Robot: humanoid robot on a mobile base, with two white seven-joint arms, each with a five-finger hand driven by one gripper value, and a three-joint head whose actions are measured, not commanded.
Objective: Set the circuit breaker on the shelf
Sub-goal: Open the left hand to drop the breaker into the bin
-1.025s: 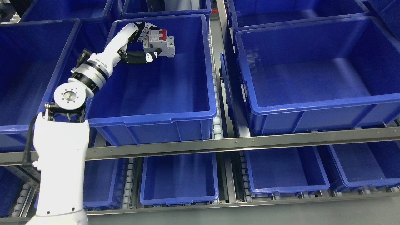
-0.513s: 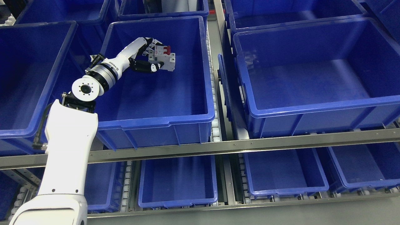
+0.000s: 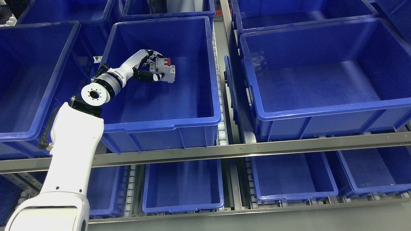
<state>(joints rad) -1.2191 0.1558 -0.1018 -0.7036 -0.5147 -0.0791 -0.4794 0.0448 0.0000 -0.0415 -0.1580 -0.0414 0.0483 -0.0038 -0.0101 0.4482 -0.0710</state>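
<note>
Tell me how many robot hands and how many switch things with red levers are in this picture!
Robot hands: 1, the left hand, reaching into the middle blue bin
Circuit breakers: 1, the circuit breaker, held by that hand
Total: 2

bin open-topped, floor bare around left hand holding circuit breaker | walls hem it on four sides | right bin bare, open above | shelf rail crosses in front
</note>
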